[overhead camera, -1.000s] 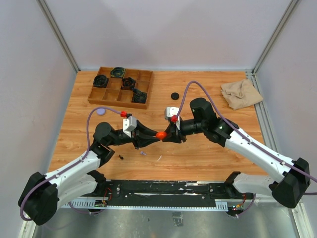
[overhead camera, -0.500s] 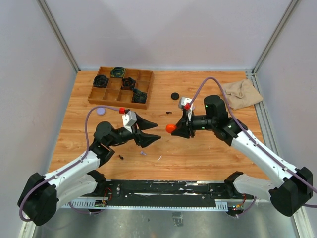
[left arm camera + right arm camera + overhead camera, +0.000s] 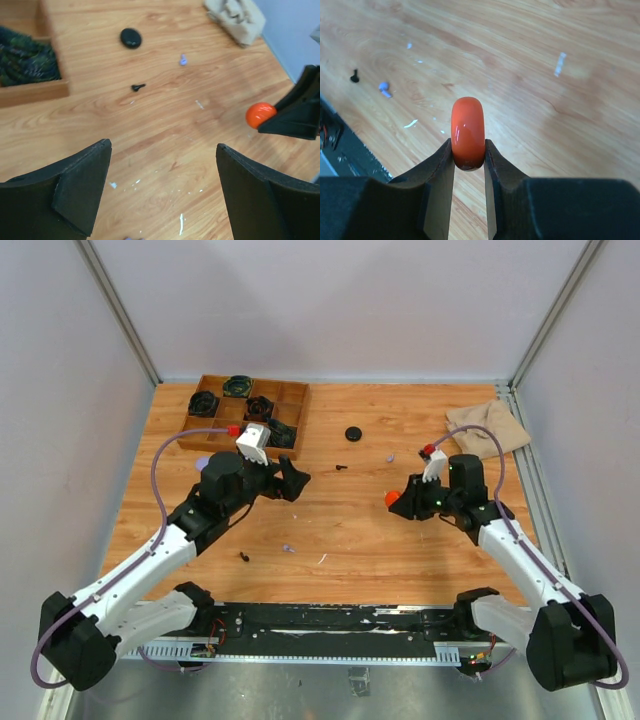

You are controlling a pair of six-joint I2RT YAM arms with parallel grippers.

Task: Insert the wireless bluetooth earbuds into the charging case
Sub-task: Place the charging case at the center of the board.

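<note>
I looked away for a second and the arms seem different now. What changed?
The left gripper let go of the orange case, opened, and pulled back left, toward the tray. The right gripper kept the case pinched and carried it off to the right. The tray, cloth, black case and the black earbud near the front edge stayed put.

A divided wooden tray (image 3: 222, 431) sits far left on the table (image 3: 400, 415) — dark tangles (image 3: 204, 403) in some compartments — and a crumpled beige cloth (image 3: 487, 428) lies far right.
</note>
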